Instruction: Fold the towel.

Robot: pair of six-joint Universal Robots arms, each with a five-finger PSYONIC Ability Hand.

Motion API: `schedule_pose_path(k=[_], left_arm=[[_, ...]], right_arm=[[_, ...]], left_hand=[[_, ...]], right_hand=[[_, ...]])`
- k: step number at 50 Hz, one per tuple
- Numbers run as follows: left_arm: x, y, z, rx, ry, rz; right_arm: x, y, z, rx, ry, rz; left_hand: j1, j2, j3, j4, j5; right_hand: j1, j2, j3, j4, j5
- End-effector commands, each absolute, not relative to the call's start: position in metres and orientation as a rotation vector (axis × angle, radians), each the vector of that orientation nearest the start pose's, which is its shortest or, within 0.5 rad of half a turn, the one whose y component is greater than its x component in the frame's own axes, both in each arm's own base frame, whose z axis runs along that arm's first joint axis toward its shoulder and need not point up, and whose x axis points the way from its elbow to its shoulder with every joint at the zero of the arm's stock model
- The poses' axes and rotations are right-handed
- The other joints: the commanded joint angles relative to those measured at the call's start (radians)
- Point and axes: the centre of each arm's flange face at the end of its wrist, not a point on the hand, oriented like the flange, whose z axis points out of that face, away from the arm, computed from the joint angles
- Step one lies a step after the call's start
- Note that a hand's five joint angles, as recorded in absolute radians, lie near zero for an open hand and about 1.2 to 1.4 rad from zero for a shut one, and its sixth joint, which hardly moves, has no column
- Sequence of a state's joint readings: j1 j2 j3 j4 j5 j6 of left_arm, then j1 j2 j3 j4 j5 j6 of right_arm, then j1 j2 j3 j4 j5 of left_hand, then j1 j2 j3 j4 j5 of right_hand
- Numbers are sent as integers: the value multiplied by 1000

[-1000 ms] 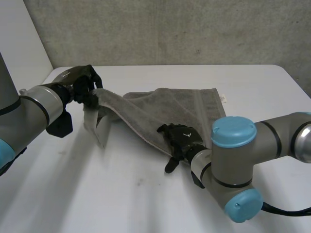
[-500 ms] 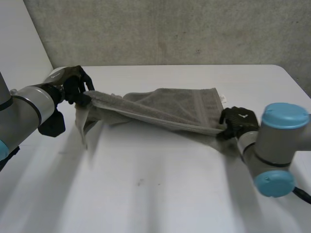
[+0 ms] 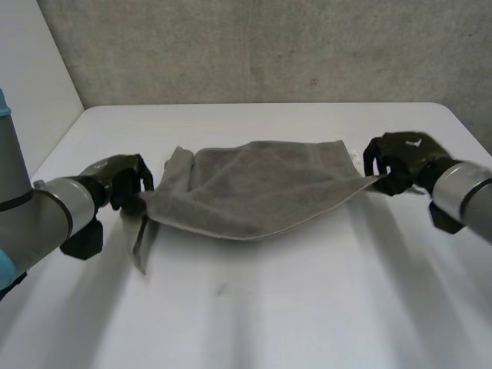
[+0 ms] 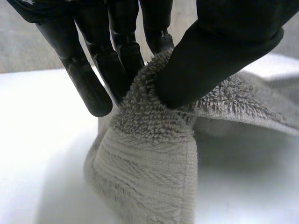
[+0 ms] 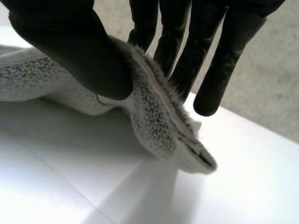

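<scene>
A grey towel point(image 3: 254, 188) hangs stretched between my two hands above the white table point(image 3: 254, 307), sagging in the middle. My left hand point(image 3: 123, 183) pinches its left corner; in the left wrist view the thumb point(image 4: 219, 46) presses the towel point(image 4: 149, 163) against the fingers point(image 4: 117, 51), and a flap hangs below. My right hand point(image 3: 403, 161) pinches the right corner; in the right wrist view the thumb point(image 5: 79, 46) clamps the towel's hemmed edge point(image 5: 159, 121) against the fingers point(image 5: 182, 56).
The table's left edge point(image 3: 58, 146) runs close by my left arm. A grey wall point(image 3: 261, 50) stands behind the table's far edge.
My right hand went from lying open on the towel's near edge to pinching its right corner and pulled out to the right. The towel lifted and stretched; my left hand moved lower and nearer.
</scene>
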State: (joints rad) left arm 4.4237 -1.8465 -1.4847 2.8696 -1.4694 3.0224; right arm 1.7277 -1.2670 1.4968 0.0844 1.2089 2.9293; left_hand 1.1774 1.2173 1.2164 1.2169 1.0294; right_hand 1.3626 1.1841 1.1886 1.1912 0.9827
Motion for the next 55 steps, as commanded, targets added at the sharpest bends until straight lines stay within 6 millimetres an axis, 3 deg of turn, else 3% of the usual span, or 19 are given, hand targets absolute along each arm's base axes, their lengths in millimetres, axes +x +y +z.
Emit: schedule_pose_path(k=[1, 8, 14, 19, 24, 29, 32, 34, 37, 38, 39, 40, 41, 42, 43, 44, 47, 51, 55], left_arm=[[-214, -237, 232, 556, 2907, -1548], [-211, -213, 217, 646, 2939, -1419], [-212, -188, 196, 718, 2986, -1276], [-216, -193, 187, 802, 2938, -1294], [-220, -222, 167, 881, 2851, -1318], [-230, -262, 164, 927, 2725, -1418], [-239, -292, 180, 935, 2621, -1552], [-250, -323, 216, 901, 2489, -1773], [-256, -335, 240, 876, 2408, -1900], [-264, -346, 272, 846, 2288, -2062], [-268, -355, 304, 797, 2167, -2221], [-268, -355, 304, 797, 2166, -2222], [-271, -360, 334, 737, 2049, -2374], [-272, -363, 362, 674, 1936, -2512], [-272, -363, 363, 673, 1935, -2514], [-271, -363, 386, 617, 1840, -2626], [-270, -359, 414, 543, 1733, -2761], [-269, -354, 415, 532, 1764, -2770], [-261, -354, 364, 583, 2023, -2551]], right_arm=[[203, -271, 279, -1146, 2257, -1727], [197, -237, 296, -1370, 2300, -1662], [198, -218, 283, -1434, 2315, -1558], [197, -218, 263, -1514, 2335, -1460], [195, -250, 218, -1533, 2465, -1297], [198, -293, 205, -1530, 2532, -1422], [209, -324, 216, -1505, 2495, -1629], [215, -339, 229, -1443, 2453, -1781], [227, -367, 278, -1204, 2265, -2167], [230, -376, 308, -1064, 2118, -2360], [230, -376, 308, -1062, 2116, -2362], [231, -380, 340, -925, 1951, -2530], [230, -377, 369, -808, 1786, -2660], [230, -377, 369, -806, 1784, -2661], [228, -371, 393, -717, 1650, -2755], [228, -371, 393, -716, 1649, -2756], [226, -357, 415, -660, 1518, -2830], [228, -345, 396, -709, 1605, -2740], [230, -336, 374, -758, 1694, -2654]], left_hand=[[219, 179, 180, 179, 192], [219, 179, 180, 179, 192], [219, 179, 180, 179, 192], [219, 179, 180, 179, 192], [219, 179, 180, 179, 192], [219, 179, 180, 179, 192], [219, 179, 180, 179, 192], [219, 179, 180, 179, 192], [219, 179, 180, 179, 192], [219, 179, 180, 179, 192], [219, 179, 180, 179, 192], [219, 179, 180, 179, 192], [219, 179, 180, 179, 192], [219, 179, 180, 179, 192], [219, 179, 180, 179, 192], [219, 179, 180, 179, 192], [219, 179, 180, 179, 192], [219, 179, 180, 179, 192], [219, 179, 180, 179, 192]], right_hand=[[34, 212, 208, 205, 239], [34, 212, 208, 205, 239], [34, 212, 208, 205, 239], [34, 212, 208, 205, 239], [34, 212, 208, 205, 239], [34, 212, 208, 205, 239], [34, 212, 208, 205, 239], [34, 212, 208, 205, 239], [34, 212, 208, 205, 239], [34, 212, 208, 205, 239], [34, 212, 208, 205, 239], [34, 212, 208, 205, 239], [34, 212, 208, 205, 239], [34, 212, 208, 205, 239], [34, 212, 208, 205, 239], [34, 212, 208, 205, 239], [34, 212, 208, 205, 239], [34, 212, 208, 205, 239], [34, 212, 208, 205, 239]])
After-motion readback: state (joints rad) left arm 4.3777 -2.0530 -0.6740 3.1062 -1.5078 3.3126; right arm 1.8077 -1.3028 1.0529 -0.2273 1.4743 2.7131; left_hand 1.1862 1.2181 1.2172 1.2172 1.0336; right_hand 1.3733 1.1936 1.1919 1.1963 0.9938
